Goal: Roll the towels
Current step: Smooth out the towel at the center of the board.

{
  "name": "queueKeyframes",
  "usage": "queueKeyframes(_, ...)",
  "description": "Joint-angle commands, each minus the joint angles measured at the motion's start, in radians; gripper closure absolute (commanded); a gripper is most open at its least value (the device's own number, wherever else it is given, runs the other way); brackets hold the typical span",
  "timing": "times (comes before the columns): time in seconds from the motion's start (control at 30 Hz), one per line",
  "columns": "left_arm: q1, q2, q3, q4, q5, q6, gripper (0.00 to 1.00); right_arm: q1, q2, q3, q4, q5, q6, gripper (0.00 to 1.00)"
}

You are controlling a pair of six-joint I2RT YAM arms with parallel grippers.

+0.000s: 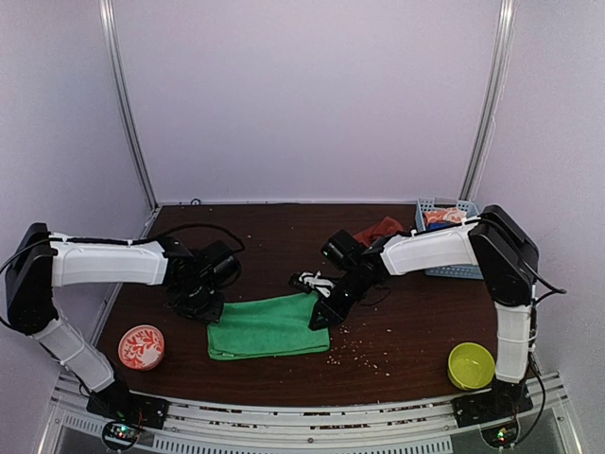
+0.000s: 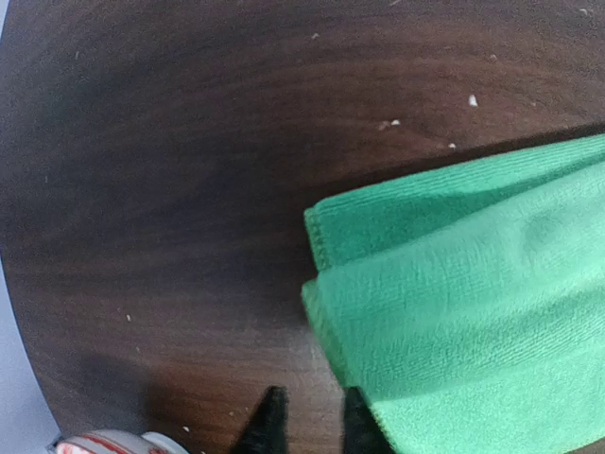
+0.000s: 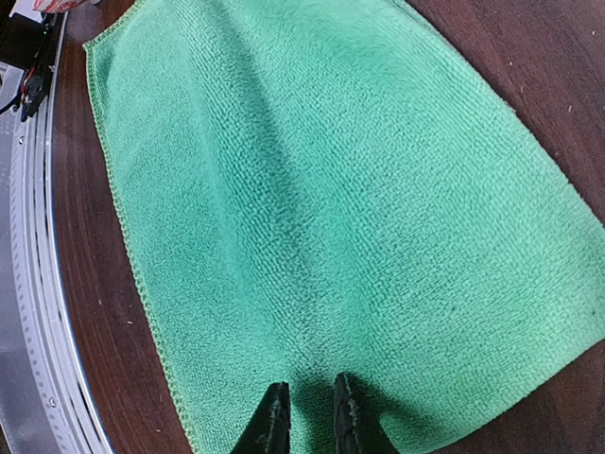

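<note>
Top view high, rear, angled down; wrist views close, downward; all share green towel (image 1: 267,326).

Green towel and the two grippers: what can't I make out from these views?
Right wrist view: the right gripper is cut off by the bottom edge; whether it pinches the green towel is unclear.
Left wrist view: left gripper likewise cut off; contact with the towel's edge is unclear.
Top view: the red towel is partly behind the right arm; the basket contents are too small.
</note>
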Motion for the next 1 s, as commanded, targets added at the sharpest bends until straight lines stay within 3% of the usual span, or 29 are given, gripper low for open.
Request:
queueKeyframes(0.0, 0.019, -0.009, -0.001, -0.042, -0.036, -0.014, 0.64, -0.002, 0.014, -0.006, -0.007, -0.010, -0.002, 0.83)
queueKeyframes(0.07, 0.020, -0.031, 0.011, -0.045, -0.034, -0.013, 0.57, -0.002, 0.010, -0.006, -0.008, -0.007, -0.002, 0.83)
queueKeyframes(0.2, 0.011, -0.086, 0.050, -0.032, -0.003, 0.013, 0.56, -0.002, -0.020, 0.014, -0.037, -0.014, -0.015, 0.83)
queueKeyframes(0.37, 0.008, -0.102, 0.052, 0.044, 0.128, 0.077, 0.71, -0.005, -0.090, 0.062, -0.078, 0.010, -0.037, 0.82)
queueKeyframes(0.57, 0.010, -0.017, 0.055, 0.098, 0.111, 0.096, 0.91, -0.011, -0.040, 0.148, -0.101, 0.071, -0.039, 0.81)
queueKeyframes(0.97, 0.099, 0.100, -0.050, 0.267, -0.002, 0.049, 0.98, -0.047, 0.168, 0.272, -0.077, 0.229, 0.049, 0.82)
